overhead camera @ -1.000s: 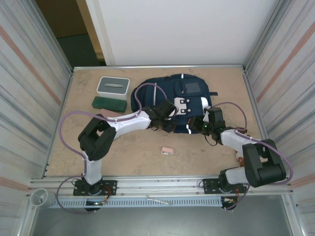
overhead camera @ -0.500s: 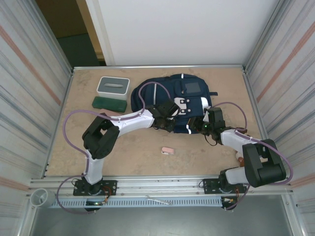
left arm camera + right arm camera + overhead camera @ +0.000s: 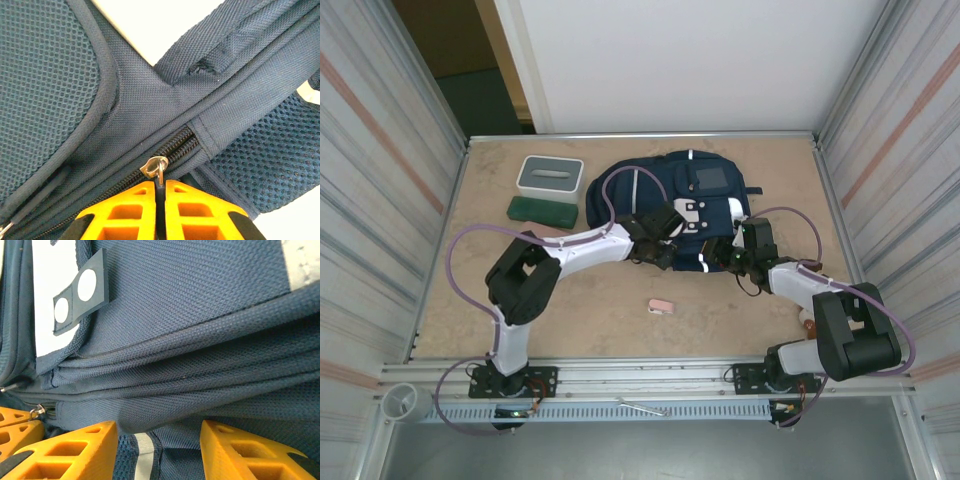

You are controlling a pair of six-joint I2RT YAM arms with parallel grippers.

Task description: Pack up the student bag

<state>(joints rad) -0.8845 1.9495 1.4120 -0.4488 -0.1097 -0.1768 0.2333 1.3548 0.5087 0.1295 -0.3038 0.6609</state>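
Note:
The navy student bag (image 3: 655, 185) lies flat at the back middle of the table, white patch and grey square patch facing up. My left gripper (image 3: 663, 238) sits at the bag's near edge. In the left wrist view the left gripper (image 3: 160, 192) is shut on the metal zipper pull (image 3: 154, 167), whose ring disappears between the orange fingertips (image 3: 131, 196). My right gripper (image 3: 724, 254) meets the bag's near right edge. Its jaws (image 3: 159, 440) stand half apart, with a thick fold of bag fabric and a white stripe (image 3: 144, 447) lying loose between them.
A grey-and-white box (image 3: 549, 177) and a dark green case (image 3: 542, 211) lie left of the bag. A small pink object (image 3: 661, 307) rests on the bare tabletop in front of it. Corrugated metal walls close in both sides.
The left gripper's jaws have closed onto the zipper pull, and the left arm's elbow has shifted slightly. The right arm and the bag have stayed put.

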